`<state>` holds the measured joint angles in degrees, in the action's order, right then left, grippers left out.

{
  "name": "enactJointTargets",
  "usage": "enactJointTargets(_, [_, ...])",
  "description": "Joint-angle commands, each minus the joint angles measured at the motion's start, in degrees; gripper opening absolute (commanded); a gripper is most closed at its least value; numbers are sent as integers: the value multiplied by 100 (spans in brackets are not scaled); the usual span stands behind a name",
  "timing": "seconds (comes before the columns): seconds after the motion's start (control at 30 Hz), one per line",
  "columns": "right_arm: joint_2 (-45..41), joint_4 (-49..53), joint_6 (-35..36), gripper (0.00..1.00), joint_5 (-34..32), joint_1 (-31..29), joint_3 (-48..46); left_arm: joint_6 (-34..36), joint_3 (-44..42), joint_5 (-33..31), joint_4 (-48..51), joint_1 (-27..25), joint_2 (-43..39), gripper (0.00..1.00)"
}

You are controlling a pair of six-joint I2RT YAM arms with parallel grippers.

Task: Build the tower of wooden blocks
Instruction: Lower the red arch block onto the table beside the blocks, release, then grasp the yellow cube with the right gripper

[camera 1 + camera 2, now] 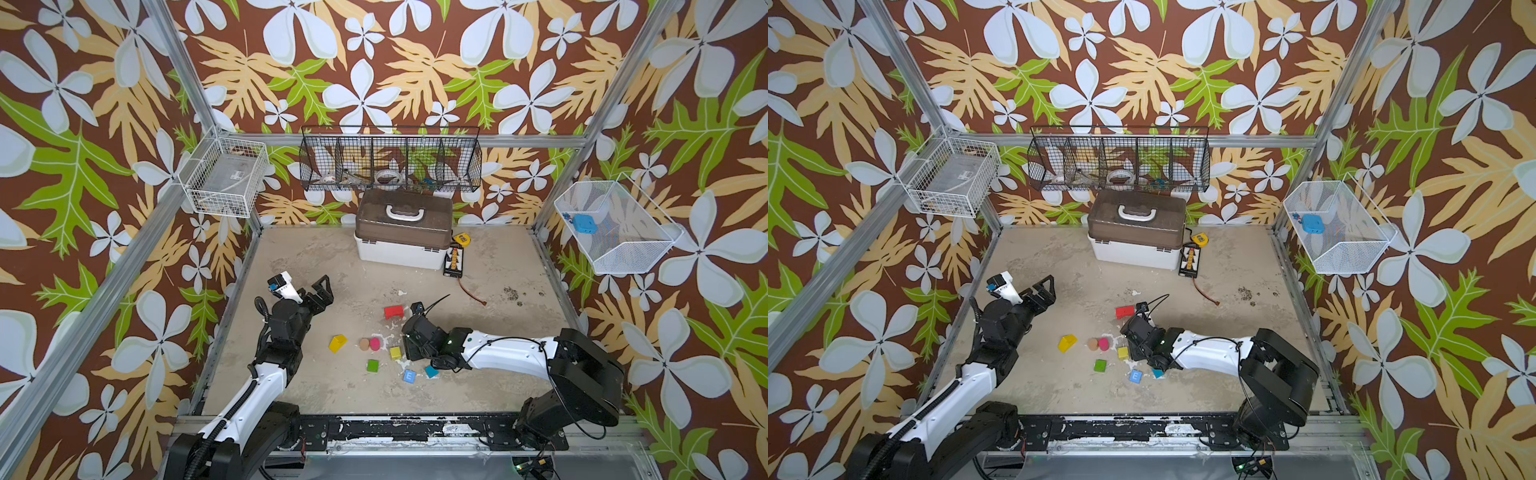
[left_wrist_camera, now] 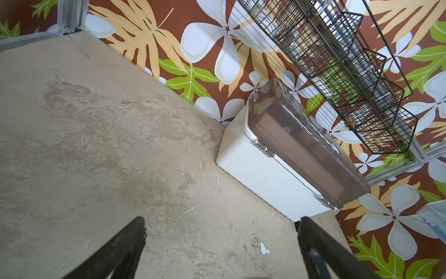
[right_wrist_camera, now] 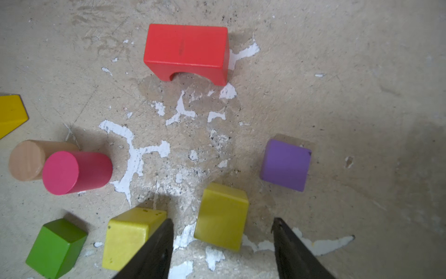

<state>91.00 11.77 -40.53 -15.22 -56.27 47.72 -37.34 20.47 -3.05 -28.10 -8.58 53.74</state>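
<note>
Ten blocks lie singly on the table (image 1: 498, 257), clustered on the near side of the red arch (image 3: 185, 52). Beyond the arch, bare floor runs to the white box (image 1: 401, 253); a black board and a yellow tape measure lie to its right.

Count: one arch, one pink cylinder (image 3: 77, 172) beside one tan cylinder (image 3: 26, 160), one yellow wedge (image 3: 10, 113), one purple cube (image 3: 286, 165), one green cube (image 3: 56, 247), one blue E cube (image 1: 409, 376), one teal cube (image 1: 431, 371), two yellow cubes.

The right gripper (image 3: 222, 219) straddles one yellow cube (image 3: 220, 207), fingers parted, not gripping. The second yellow cube (image 3: 128, 236) sits just outside one finger. The left gripper (image 2: 222, 222), left of the arch, gapes wide, empty.
</note>
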Motion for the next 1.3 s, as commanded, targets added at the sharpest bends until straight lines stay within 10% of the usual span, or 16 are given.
enactJointTargets(0.0, [95,93,-134,64,-186,-110,84,25,31,-56,-91,1,5,100])
enactJointTargets(1.27, [872,412,28,21,-585,143,1228,37,36,90,-105,-1,-163,100])
